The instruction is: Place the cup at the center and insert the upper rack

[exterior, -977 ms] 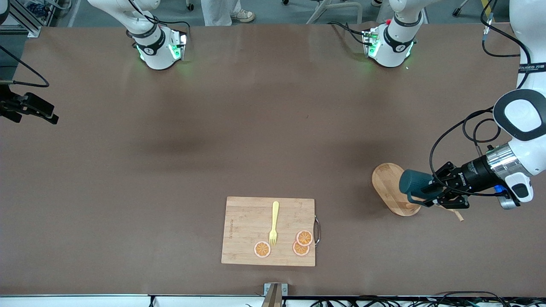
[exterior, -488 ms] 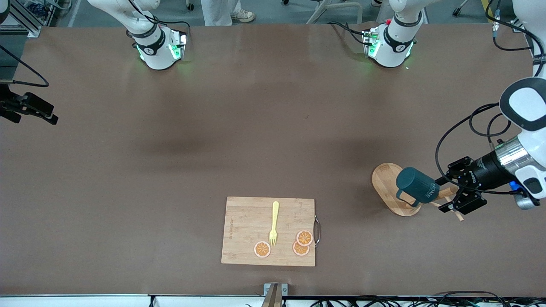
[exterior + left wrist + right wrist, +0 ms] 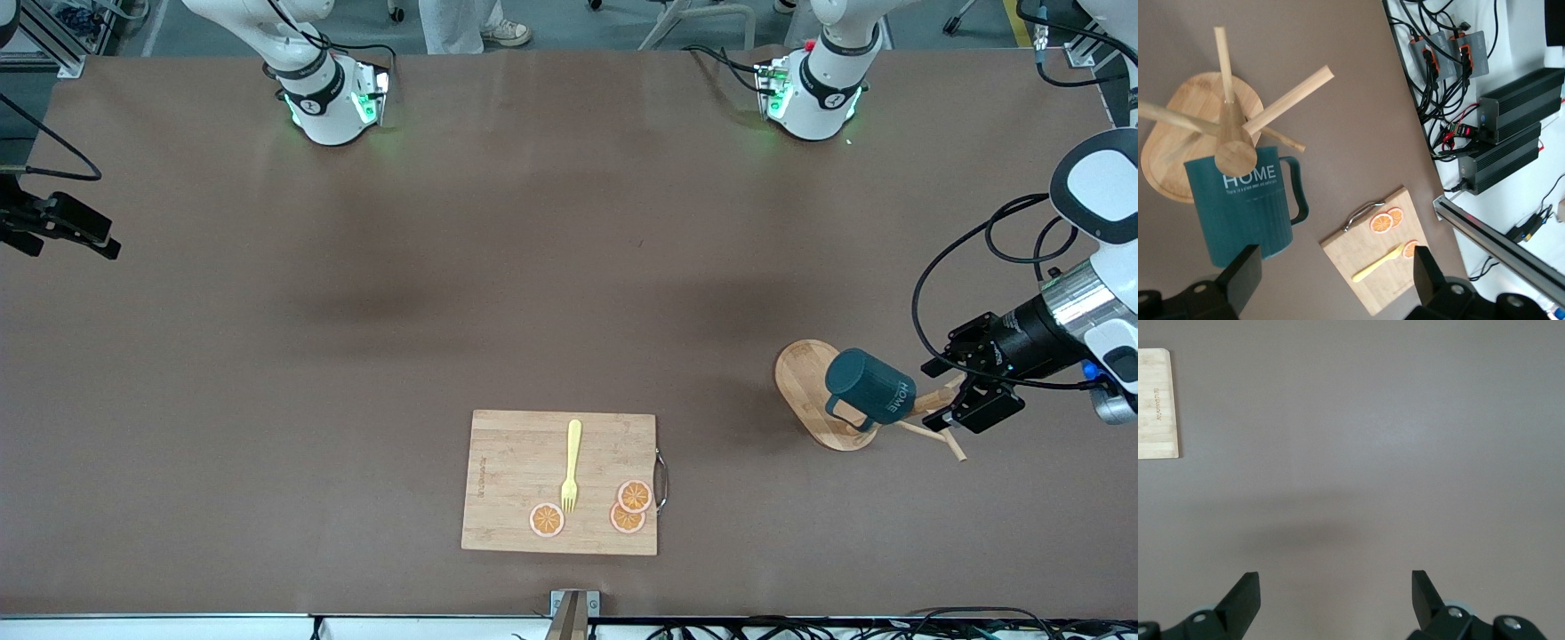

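Hanging on the upper rack (image 3: 822,396) near the desk (image 3: 533,293) edge, the cup (image 3: 869,388) sits just clear of the left gripper (image 3: 965,396), fingers spread empty; right gripper (image 3: 1335,597) waits, open, over bare desk.

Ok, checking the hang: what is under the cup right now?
The cup hangs on the upper rack, over its oval base. Where its handle catches a peg is hidden. The left gripper is open beside it.

one cup (image 3: 869,388) – one upper rack (image 3: 811,393) – one cutting board (image 3: 516,462) – one fork (image 3: 571,466) – three orange slices (image 3: 547,519)
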Robot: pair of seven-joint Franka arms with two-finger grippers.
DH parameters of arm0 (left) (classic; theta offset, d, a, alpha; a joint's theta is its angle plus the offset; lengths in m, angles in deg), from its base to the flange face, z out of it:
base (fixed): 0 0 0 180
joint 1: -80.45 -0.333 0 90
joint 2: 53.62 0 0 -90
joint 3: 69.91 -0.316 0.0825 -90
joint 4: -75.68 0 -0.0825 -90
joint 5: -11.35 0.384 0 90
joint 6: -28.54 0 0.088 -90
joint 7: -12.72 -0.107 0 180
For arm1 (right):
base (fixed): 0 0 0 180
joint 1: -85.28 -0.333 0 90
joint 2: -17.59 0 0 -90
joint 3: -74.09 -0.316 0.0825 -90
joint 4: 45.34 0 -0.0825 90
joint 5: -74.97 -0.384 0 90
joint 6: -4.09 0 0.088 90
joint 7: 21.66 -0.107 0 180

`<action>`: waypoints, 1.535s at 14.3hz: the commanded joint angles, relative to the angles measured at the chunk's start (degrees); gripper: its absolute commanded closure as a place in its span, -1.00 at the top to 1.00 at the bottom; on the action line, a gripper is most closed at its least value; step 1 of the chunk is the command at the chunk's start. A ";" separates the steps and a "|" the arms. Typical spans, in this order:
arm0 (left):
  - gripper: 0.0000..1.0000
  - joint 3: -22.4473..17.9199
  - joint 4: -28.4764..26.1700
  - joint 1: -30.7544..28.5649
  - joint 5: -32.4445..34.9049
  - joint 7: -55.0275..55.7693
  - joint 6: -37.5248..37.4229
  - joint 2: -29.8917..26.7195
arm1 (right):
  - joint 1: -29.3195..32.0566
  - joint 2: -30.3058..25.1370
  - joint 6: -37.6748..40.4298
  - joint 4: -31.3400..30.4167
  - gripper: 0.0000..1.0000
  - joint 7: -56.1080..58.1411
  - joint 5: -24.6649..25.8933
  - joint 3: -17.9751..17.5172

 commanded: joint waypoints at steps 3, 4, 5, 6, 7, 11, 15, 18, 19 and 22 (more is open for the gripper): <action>1.00 -0.14 -0.63 -0.57 5.57 -13.13 -10.62 -5.94 | -0.35 -1.46 0.03 -0.81 1.00 0.07 0.69 0.16; 1.00 -0.32 -0.63 -0.57 5.92 -17.53 -13.17 -6.91 | -0.35 -1.46 0.03 -0.90 1.00 0.07 0.69 0.16; 1.00 -0.75 -0.63 -0.48 6.10 -21.14 -15.02 -7.96 | -0.35 -1.46 0.03 -0.81 1.00 0.07 0.69 0.16; 1.00 -2.15 -0.55 0.65 6.19 -24.22 -17.30 -9.19 | -0.35 -1.46 0.03 -0.90 1.00 0.07 0.69 0.16; 1.00 -6.43 -0.55 4.66 6.98 -26.69 -19.15 -10.42 | -0.35 -1.46 0.03 -0.81 1.00 0.07 0.69 0.16; 1.00 -16.91 -0.46 14.53 9.62 -34.42 -20.75 -13.59 | -0.26 -1.38 -0.15 -0.90 1.00 -0.11 0.43 0.24; 1.00 -26.32 -0.63 21.39 9.62 -43.39 -22.24 -16.84 | -0.09 -1.38 -0.15 -0.90 1.00 -0.11 0.17 0.33; 1.00 -27.12 -0.72 22.37 9.62 -44.64 -23.83 -18.69 | -0.09 -1.38 -0.15 -0.90 1.00 -0.19 0.17 0.33; 1.00 -27.12 -0.72 22.28 10.06 -44.65 -24.18 -19.22 | -0.09 -1.38 -0.15 -0.81 1.00 -0.28 0.08 0.33; 1.00 -25.72 -0.46 21.84 11.99 -44.82 -24.18 -19.84 | 0.00 -1.38 -0.24 -0.90 1.00 -0.28 0.08 0.42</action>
